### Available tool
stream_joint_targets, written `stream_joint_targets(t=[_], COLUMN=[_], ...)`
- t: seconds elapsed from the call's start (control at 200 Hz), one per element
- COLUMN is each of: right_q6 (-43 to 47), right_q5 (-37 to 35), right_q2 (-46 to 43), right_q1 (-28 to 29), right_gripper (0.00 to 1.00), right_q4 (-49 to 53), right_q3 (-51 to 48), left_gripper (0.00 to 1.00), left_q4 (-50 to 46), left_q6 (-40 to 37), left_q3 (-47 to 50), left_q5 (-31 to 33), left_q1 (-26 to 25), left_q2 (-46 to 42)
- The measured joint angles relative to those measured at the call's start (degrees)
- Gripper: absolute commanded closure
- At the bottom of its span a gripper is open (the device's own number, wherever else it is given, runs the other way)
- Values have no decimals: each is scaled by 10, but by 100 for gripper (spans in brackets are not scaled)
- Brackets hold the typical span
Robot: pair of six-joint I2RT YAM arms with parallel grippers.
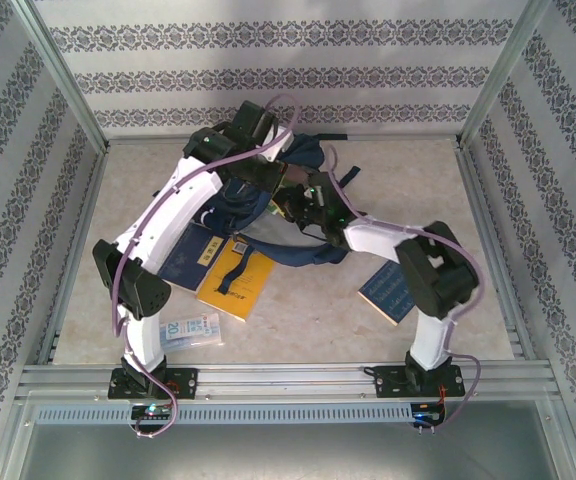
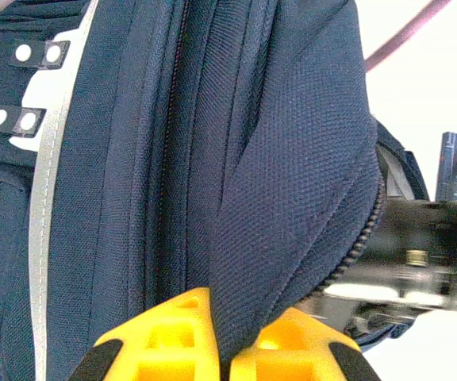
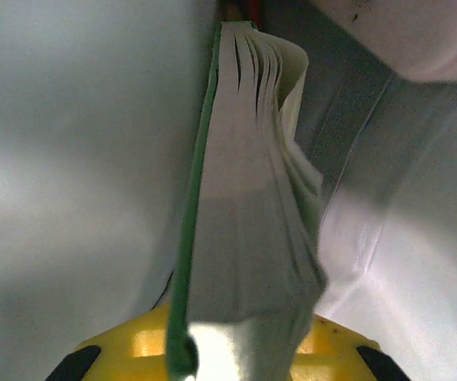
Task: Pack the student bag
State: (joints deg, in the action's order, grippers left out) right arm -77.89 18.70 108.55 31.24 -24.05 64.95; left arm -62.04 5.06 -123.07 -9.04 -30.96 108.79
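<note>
The student bag (image 1: 306, 152), navy with a white stripe, lies at the middle back of the table. My left gripper (image 1: 260, 172) reaches down onto it from the far side. Up close, that left gripper (image 2: 230, 345) is shut on a fold of the bag's navy fabric (image 2: 276, 198) beside an open zip, holding the flap up. My right gripper (image 1: 306, 205) is pushed into the bag's opening. It (image 3: 236, 353) is shut on a green-covered book (image 3: 244, 198), spine to the left and pages fanned, with the bag's pale grey lining (image 3: 70, 159) on both sides.
In front of the bag a navy book (image 1: 190, 255) and a yellow book (image 1: 236, 282) lie side by side. A blue book (image 1: 388, 290) sits near my right arm's elbow. A small light-blue packet (image 1: 190, 328) rests by the left arm's base. Metal frame posts and patterned walls enclose the table.
</note>
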Motion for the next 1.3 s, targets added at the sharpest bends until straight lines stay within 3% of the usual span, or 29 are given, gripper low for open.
stream_joint_targets(t=[0.115, 0.275, 0.335, 0.435, 0.764, 1.084, 1.179, 1.299], right_q6=[-3, 2, 13, 52, 277, 400, 449, 536], right_q5=[-20, -35, -39, -48, -78, -107, -103, -94], right_q2=[72, 133, 139, 130, -95, -302, -361, -397], right_q1=[8, 12, 11, 12, 11, 9, 36, 124], right_gripper=[93, 40, 30, 24, 23, 30, 32, 36], right_q4=[-3, -11, -10, 10, 184, 278, 286, 276], right_q3=[62, 132, 144, 143, 51, -110, -156, -183], left_gripper=[100, 100, 100, 100, 100, 100, 100, 100], left_q4=[0, 0, 0, 2, 13, 29, 30, 30], left_q6=[11, 22, 28, 32, 45, 62, 64, 73], left_q3=[-10, -26, -30, -33, -39, -47, -47, -47], left_q5=[-22, -46, -56, -70, -113, -151, -160, -184], left_q1=[7, 28, 35, 43, 60, 62, 64, 66], left_q2=[0, 3, 5, 7, 27, 60, 60, 71])
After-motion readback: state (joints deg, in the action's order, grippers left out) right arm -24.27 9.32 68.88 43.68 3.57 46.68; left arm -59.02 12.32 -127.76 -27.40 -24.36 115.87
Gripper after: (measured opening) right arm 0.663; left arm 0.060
